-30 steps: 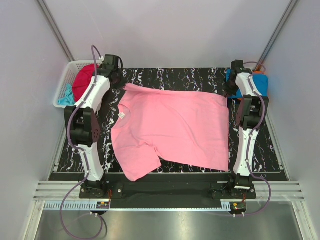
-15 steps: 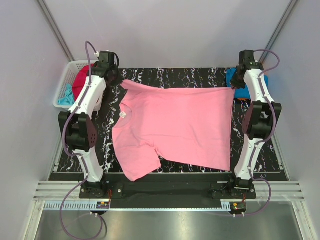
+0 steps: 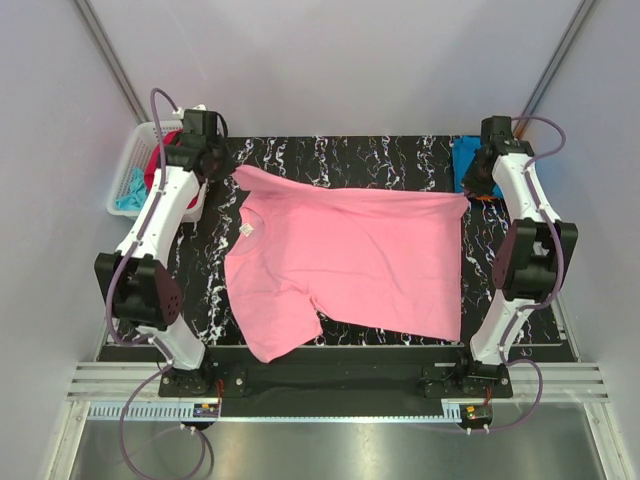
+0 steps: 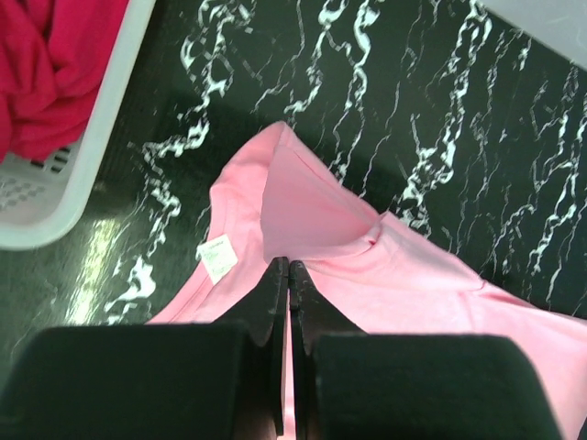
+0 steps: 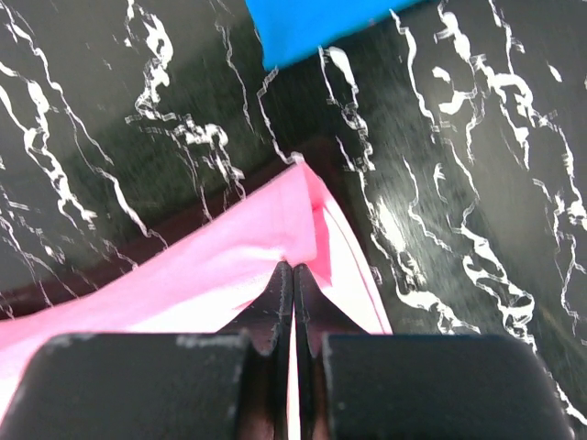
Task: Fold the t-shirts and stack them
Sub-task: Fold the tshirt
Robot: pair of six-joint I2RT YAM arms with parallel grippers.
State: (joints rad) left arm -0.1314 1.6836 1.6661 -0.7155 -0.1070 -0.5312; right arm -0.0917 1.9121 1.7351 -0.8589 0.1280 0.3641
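A light pink t-shirt (image 3: 350,260) is spread over the black marble table (image 3: 350,155), its far edge lifted and stretched between my grippers. My left gripper (image 3: 228,170) is shut on the shirt's far left shoulder corner; in the left wrist view the gripper (image 4: 288,268) pinches pink cloth (image 4: 312,197) beside a white label (image 4: 218,258). My right gripper (image 3: 470,190) is shut on the far right hem corner; in the right wrist view the gripper (image 5: 293,268) clamps the pink corner (image 5: 293,215). A bright blue shirt (image 3: 468,158) lies at the far right, also in the right wrist view (image 5: 312,23). A crimson red shirt (image 3: 162,165) and a pale aqua one (image 3: 130,195) fill the basket.
A white lattice basket (image 3: 128,165) stands off the table's far left corner; its rim shows in the left wrist view (image 4: 83,156). An orange scrap (image 3: 484,197) peeks beside the blue shirt. The pink shirt's near sleeve hangs over the table's front edge (image 3: 270,345).
Both grippers have moved apart and up, pulling the pink shirt's far edge taut. The left arm swung left, the right arm swung right. Both stay shut on the shirt.
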